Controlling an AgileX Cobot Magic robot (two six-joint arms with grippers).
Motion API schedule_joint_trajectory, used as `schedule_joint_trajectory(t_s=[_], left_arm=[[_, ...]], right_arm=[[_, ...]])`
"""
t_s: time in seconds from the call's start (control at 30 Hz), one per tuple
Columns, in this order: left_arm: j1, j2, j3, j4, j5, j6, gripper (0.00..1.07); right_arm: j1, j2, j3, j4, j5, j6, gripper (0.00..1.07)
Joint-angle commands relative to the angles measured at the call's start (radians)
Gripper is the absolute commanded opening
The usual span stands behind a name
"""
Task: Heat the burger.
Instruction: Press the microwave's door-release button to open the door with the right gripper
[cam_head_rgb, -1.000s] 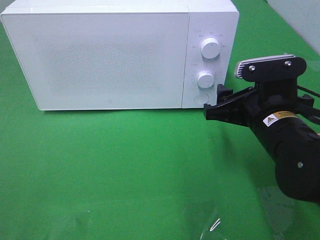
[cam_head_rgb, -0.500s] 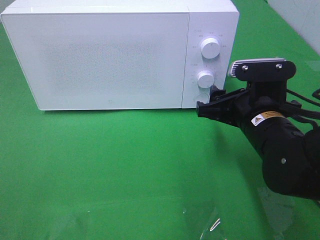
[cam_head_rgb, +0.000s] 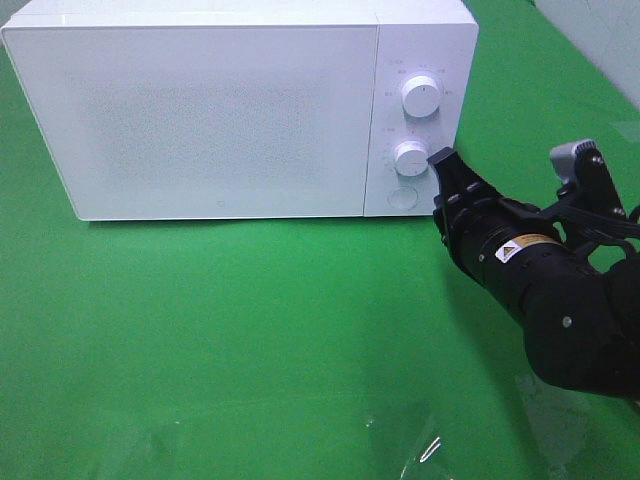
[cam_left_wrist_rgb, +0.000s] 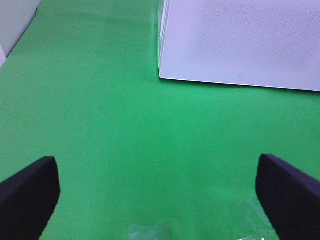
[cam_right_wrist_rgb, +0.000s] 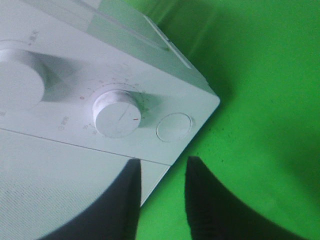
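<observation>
Left wrist view first: the left pincer (cam_left_wrist_rgb: 155, 158) is spread wide with nothing in it, parked over bare green desk (cam_left_wrist_rgb: 100, 110), with the white microwave (cam_left_wrist_rgb: 240, 40) well ahead. On the right wrist cam, the right pincer (cam_right_wrist_rgb: 162, 161) has its fingers drawn in to a narrow gap, gripping nothing. Beyond the tips sit the lower knob (cam_right_wrist_rgb: 117, 114) and the round button (cam_right_wrist_rgb: 173, 127) just beside it. From up high the door (cam_head_rgb: 200, 110) is closed and the burger isn't visible anywhere, so my guess is it's inside. Can't really tell if the tips touch the panel, the angle's poor. What worries me: the gap looks narrower than the knob and lines up nearer the button. Going in like this could bump the button and pop the door, or just shove the microwave back.
</observation>
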Motion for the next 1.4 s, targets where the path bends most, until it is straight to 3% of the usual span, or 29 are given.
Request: schedule_joint_trajectory(t_s=[0.03,0.17,0.33,0.8,1.4], left_arm=[[0.000,-0.022,0.003,0.002,-0.009,-0.001,0.99],[0.000,-0.022,0.003,0.002,-0.009,-0.001,0.99],[0.000,-0.022,0.003,0.002,-0.009,-0.001,0.99],[0.000,-0.022,0.003,0.002,-0.009,0.000,0.99],[0.000,-0.022,0.003,0.002,-0.009,0.000,0.99]], right_arm=[[0.003,-0.002,-0.006,-0.051,0.062,0.225,0.12],[0.003,-0.002,-0.006,-0.098,0.082,0.393,0.00],[0.003,-0.002,-0.006,-0.156,0.087,0.497,0.00],[-0.001,0.101,-0.055,-0.153,0.082,0.600,0.00],[-0.130,0.206,-0.213,-0.219,0.114,0.610,0.00]])
